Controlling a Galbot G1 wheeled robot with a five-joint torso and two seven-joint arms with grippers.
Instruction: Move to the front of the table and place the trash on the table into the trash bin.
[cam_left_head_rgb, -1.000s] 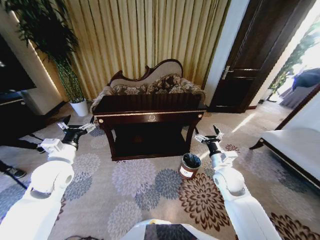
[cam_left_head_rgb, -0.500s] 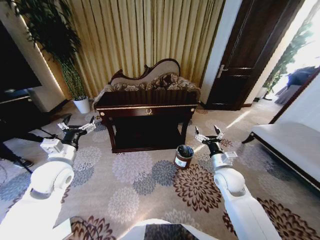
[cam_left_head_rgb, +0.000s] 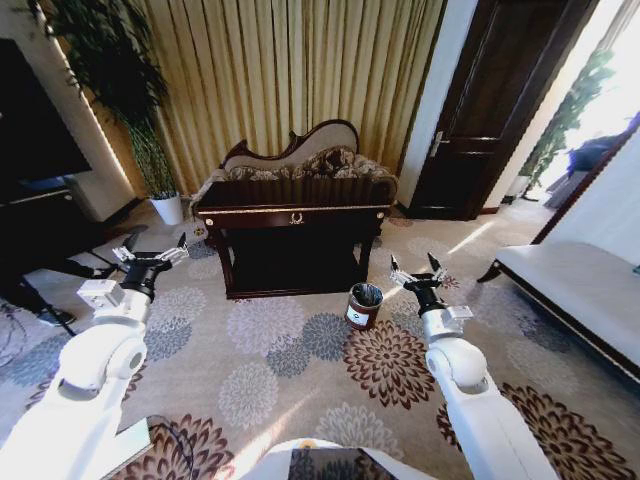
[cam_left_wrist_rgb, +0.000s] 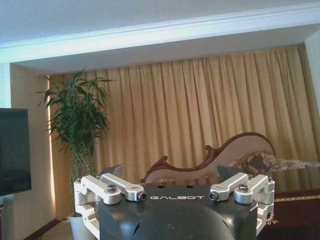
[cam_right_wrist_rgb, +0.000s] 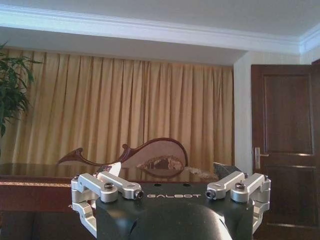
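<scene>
A patterned carpet (cam_left_head_rgb: 290, 360) covers the floor, and gold curtains (cam_left_head_rgb: 300, 80) hang along the far wall beside a dark door (cam_left_head_rgb: 490, 110). The table (cam_left_head_rgb: 290, 216) stands across the room in front of a sofa (cam_left_head_rgb: 300, 160), well apart from the robot. Any trash on its top is too small and dark to make out. A potted plant (cam_left_head_rgb: 130, 110) stands to the table's left. The trash bin (cam_left_head_rgb: 364, 305) sits on the carpet near the table's front right leg. The 2 arms are held forward over the carpet: the left gripper (cam_left_head_rgb: 150, 256) with its jaws spread and holding nothing, the right gripper (cam_left_head_rgb: 416, 271) likewise spread wide and empty, just right of the bin.
</scene>
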